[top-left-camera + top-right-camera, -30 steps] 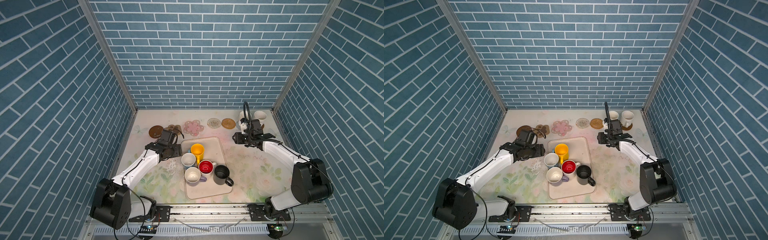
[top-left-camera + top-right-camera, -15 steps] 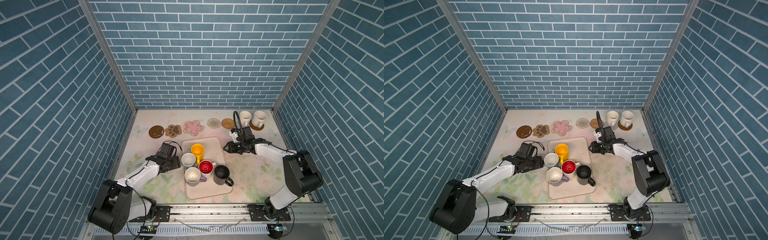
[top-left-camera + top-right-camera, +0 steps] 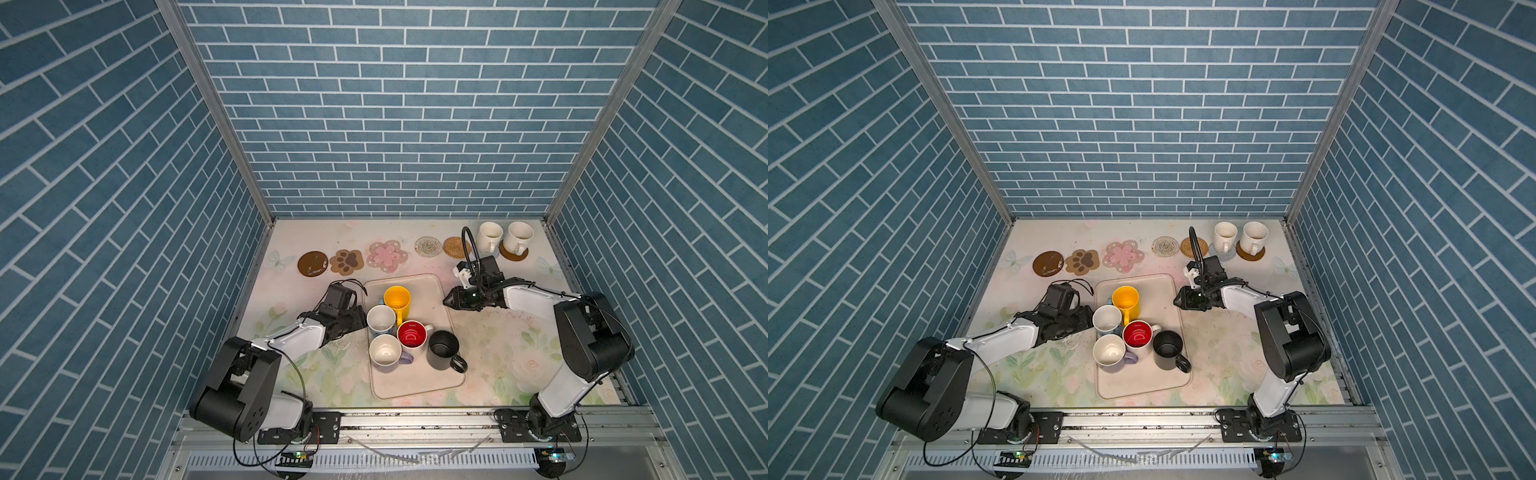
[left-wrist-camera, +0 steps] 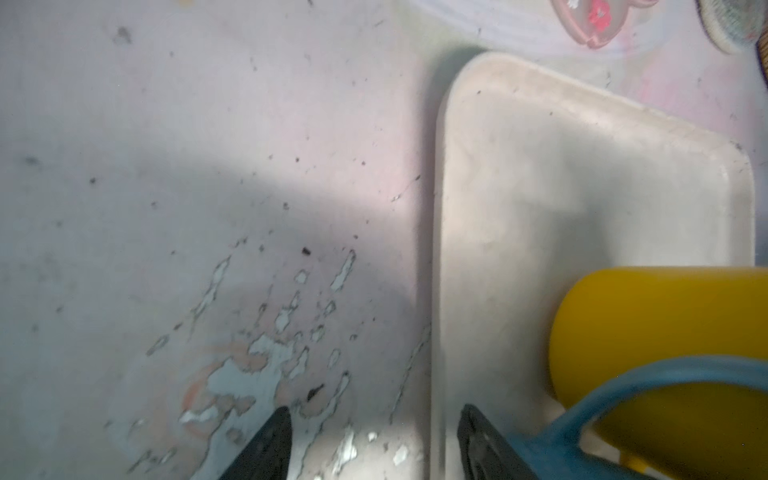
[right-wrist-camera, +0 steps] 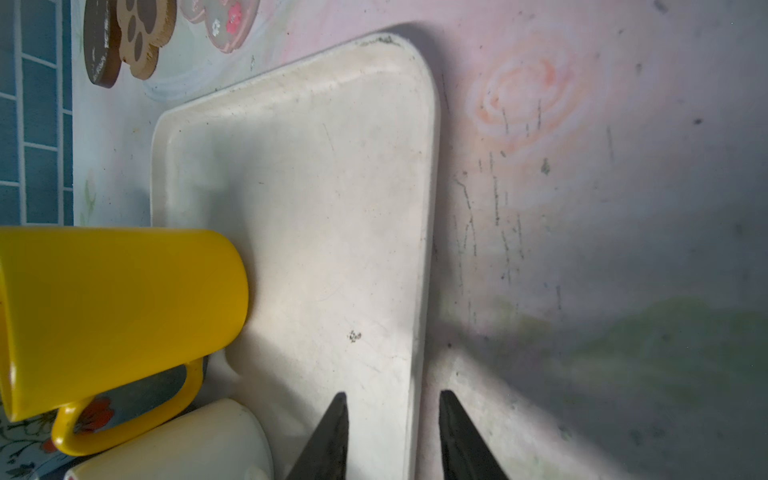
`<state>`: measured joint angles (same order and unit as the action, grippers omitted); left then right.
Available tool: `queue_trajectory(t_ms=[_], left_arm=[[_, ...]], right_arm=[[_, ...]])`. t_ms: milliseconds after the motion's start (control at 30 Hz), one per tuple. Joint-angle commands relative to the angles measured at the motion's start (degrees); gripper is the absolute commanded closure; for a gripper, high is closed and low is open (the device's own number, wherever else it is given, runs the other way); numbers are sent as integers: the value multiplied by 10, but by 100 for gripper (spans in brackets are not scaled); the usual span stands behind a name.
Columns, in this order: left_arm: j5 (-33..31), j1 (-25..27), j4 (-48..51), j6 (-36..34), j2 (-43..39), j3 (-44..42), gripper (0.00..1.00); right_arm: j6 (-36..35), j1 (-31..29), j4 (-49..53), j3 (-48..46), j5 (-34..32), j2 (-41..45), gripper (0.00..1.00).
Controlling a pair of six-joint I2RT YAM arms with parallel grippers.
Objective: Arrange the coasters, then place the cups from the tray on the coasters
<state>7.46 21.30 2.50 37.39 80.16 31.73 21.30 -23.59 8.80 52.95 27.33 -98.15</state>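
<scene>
In both top views the smooth, round-cornered cream tray (image 3: 415, 382) (image 3: 1142, 384) lies in the middle of the bench (image 3: 519, 353), with five glossy cups (image 3: 397, 299) clustered on it. Left wrist: the left gripper (image 4: 374, 409) holds its tapered black fingers wide astride the tray's left rim. Right wrist: the right gripper (image 5: 392, 394) narrowly straddles the right rim.
</scene>
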Motion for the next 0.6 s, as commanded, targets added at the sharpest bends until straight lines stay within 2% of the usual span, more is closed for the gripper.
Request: queue_trajectory(t_ms=[0, 167, 433, 567], left_arm=[[15, 2, 9, 12, 33, -3, 34], [6, 2, 12, 8, 45, 6, 36], [11, 2, -9, 15, 87, 14, 54], [10, 2, -13, 15, 107, 24, 58]], right_arm=[[18, -3, -11, -2, 18, -13, 63], [19, -3, -14, 0, 27, -24, 67], [19, -4, -14, 7, 34, -32, 74], [19, -6, -14, 9, 34, -32, 76]])
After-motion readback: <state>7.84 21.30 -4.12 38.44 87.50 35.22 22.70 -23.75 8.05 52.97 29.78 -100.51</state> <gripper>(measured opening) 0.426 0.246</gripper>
